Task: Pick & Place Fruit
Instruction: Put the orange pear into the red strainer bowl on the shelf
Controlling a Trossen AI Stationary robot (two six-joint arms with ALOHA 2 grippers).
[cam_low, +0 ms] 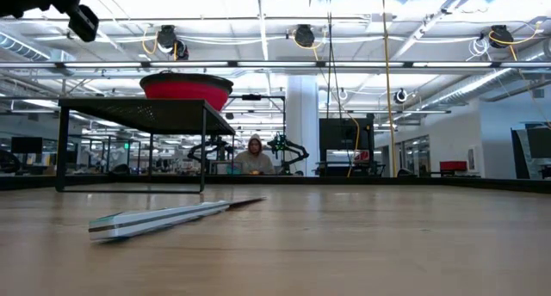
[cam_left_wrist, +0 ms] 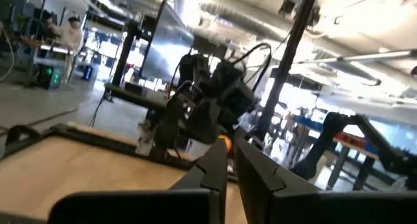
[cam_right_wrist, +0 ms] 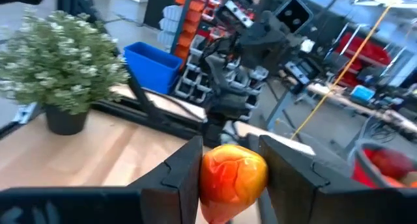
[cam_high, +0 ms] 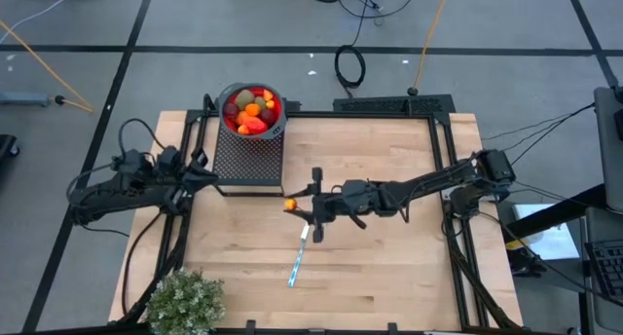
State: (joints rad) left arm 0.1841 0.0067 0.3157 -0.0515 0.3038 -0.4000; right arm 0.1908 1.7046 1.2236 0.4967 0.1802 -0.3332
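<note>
A red bowl [cam_high: 252,111] heaped with red, orange and olive toy fruits stands on a black mesh stand [cam_high: 247,158] at the far left of the table. My right gripper [cam_high: 297,204] hangs over the table's middle, just right of the stand, shut on an orange-red fruit [cam_right_wrist: 232,175]. That fruit also shows in the high view [cam_high: 290,204]. My left gripper [cam_high: 202,175] waits shut at the table's left edge beside the stand, touching nothing. My right gripper pinches the orange-red fruit by its two opposite sides [cam_right_wrist: 207,175] between the two fingers. The fingers lie about level and reach in from the table's right side. The fruit is lifted clear of the table.
A flat white-and-blue strip [cam_high: 299,258] lies on the wood near the middle, nearer than the right gripper. A bushy grey-green plant [cam_high: 184,301] stands at the near left corner. A black frame rail [cam_high: 389,111] runs along the table's far edge.
</note>
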